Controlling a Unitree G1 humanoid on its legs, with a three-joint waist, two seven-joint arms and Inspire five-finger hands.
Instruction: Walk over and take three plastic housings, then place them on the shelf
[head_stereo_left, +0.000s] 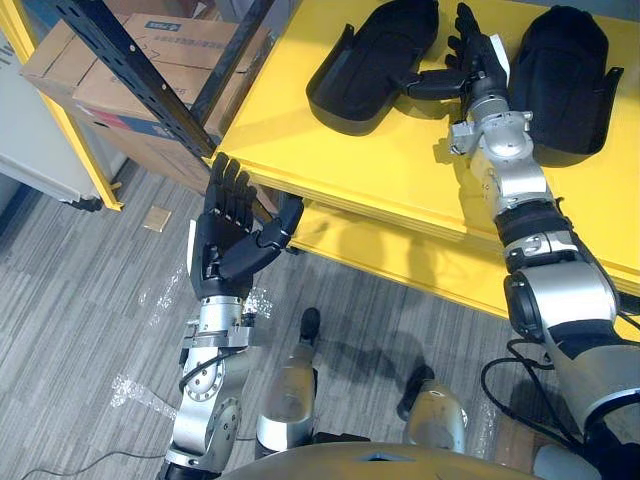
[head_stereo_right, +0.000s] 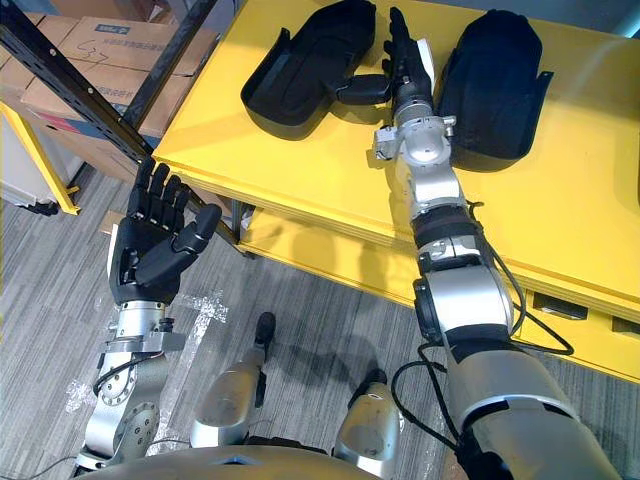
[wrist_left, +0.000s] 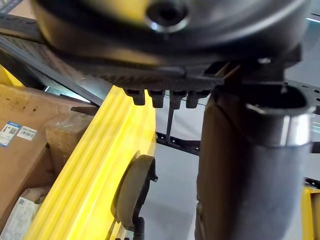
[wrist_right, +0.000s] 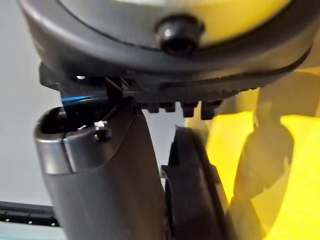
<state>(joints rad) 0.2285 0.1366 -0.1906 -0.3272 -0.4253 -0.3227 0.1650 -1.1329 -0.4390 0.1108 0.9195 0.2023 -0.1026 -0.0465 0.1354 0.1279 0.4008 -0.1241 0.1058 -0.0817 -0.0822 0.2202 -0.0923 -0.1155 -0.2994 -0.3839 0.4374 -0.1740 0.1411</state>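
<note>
- reaching over the yellow shelf top (head_stereo_left: 380, 170) with the right hand (head_stereo_left: 478, 62), set in the gap between two black plastic housings that lie on that top.
- showing straight fingers held close together and pointing away from the robot, so open and gripping nothing.
- sticking the thumb out sideways, tip against the near end of the left housing (head_stereo_left: 370, 65); seen close in the right wrist view as a dark rim right beside the thumb, with yellow behind.
- lying hollow side up with a raised rim all round, long axis slanted across the top: so much for the left housing.
- lying just beside the other side of the same hand, close to the white edge: the right housing (head_stereo_left: 565, 80), rounded, with a small tab at its outer edge; touching the hand or not, cannot tell.
- holding the left hand (head_stereo_left: 225, 245) raised off the shelf, just beside the top's near corner and above the grey floor (head_stereo_left: 80, 300).
- turning its palm up toward the head camera, fingers straight and slightly spread, thumb angled out; open, with nothing in it.
- sitting just under the top, a second yellow shelf (head_stereo_left: 400, 255).
- crossing the far left corner on a slant, a black perforated strut (head_stereo_left: 140, 80), with cardboard boxes (head_stereo_left: 165, 45) stacked behind it.
- lying flat on the floor near the boxes, a small brown scrap (head_stereo_left: 157, 218).
</note>
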